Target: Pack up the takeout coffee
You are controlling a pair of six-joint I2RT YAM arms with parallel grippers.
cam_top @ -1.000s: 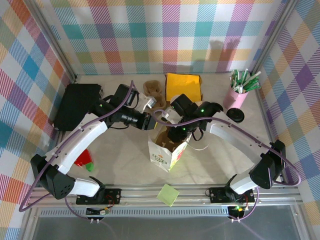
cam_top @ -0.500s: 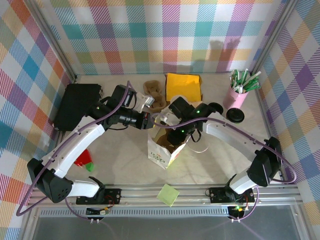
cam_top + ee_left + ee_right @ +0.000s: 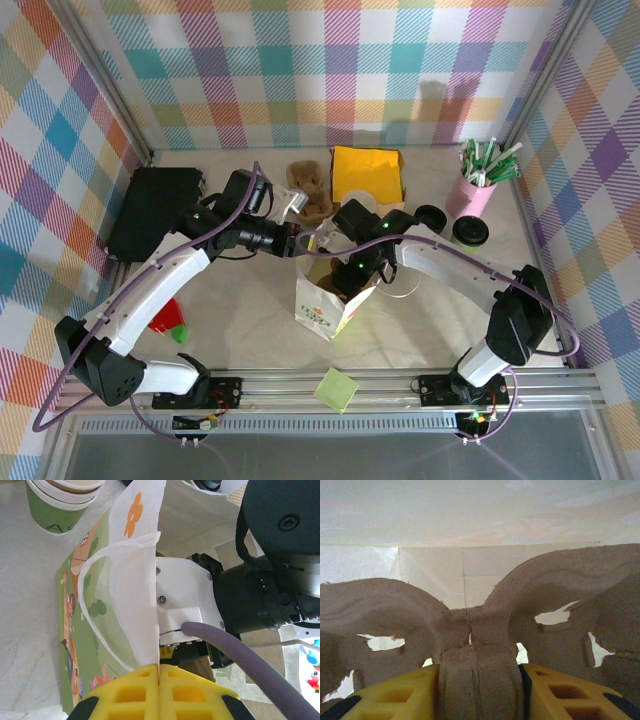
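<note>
Inside the paper bag (image 3: 322,312), our right gripper (image 3: 479,680) clamps a pulp carrier (image 3: 550,590), walls crowding it, left gripper (image 3: 159,680) pinched tight on the bag's rim, bare table (image 3: 240,300) left of the bag, takeout coffee (image 3: 357,198) seemingly just behind the bag, uncovered since a second ago, cup stack (image 3: 60,507) beside the bag from our left wrist.

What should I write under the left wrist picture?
Left gripper pinches the edge of the paper bag, right arm reaching inside.

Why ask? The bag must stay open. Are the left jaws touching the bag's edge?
Touching. Left wrist view: the left gripper pinches the paper bag edge between shut jaws.
</note>
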